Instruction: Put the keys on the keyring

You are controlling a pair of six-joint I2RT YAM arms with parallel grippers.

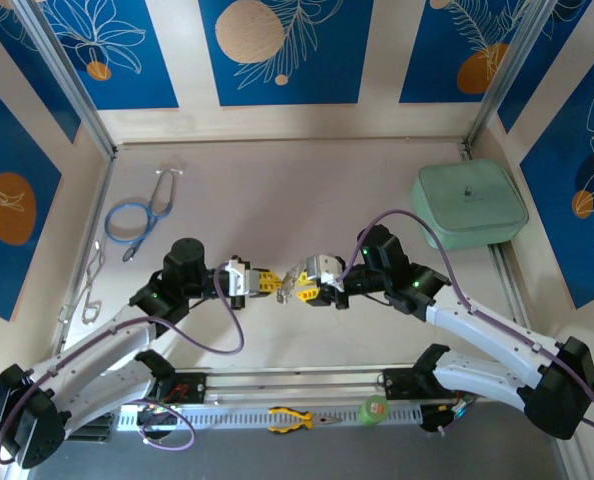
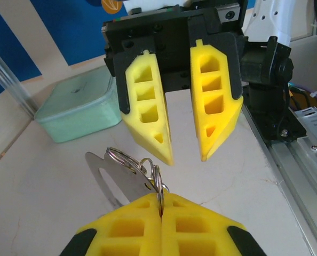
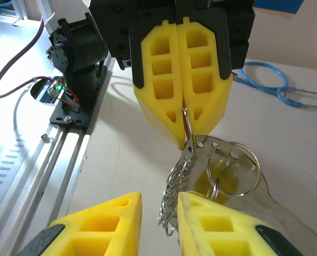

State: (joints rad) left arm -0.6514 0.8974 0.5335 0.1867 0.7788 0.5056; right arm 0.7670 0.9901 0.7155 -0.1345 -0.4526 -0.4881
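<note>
- The left gripper (image 1: pixel 267 283) and the right gripper (image 1: pixel 299 287) meet tip to tip above the pale table (image 1: pixel 307 200), well to the left of the mint-green lidded box (image 1: pixel 469 203) and nearer the arm bases than the box is.
- The left gripper's yellow fingers (image 3: pixel 164 80) are pressed flat together, pinching one thin silver ring of the keyring (image 2: pixel 140 168) between their tips.
- The keyring hangs in the air from that pinch, clear of the table. It is a bunch of silver rings with a flat, silver metal plate with a large hole trailing below.
- In the right wrist view, a short string of little rings dangles into the gap between the right gripper's own fingers (image 3: pixel 102 221).
- The right gripper's jaws stand partly apart, and in the left wrist view nothing is clamped between them. Whether one finger brushes the rings cannot be told.
- In the left wrist view the mint-green box sits behind the right gripper, on the far side of the keyring.
- A blue-tubed stethoscope (image 1: pixel 127 206) lies far to the left of the box, beyond the left arm.
- Yellow-handled pliers (image 1: pixel 292 420) and a green tape roll (image 1: pixel 375 408) rest on the rail at the table's near edge, well in front of the box.
</note>
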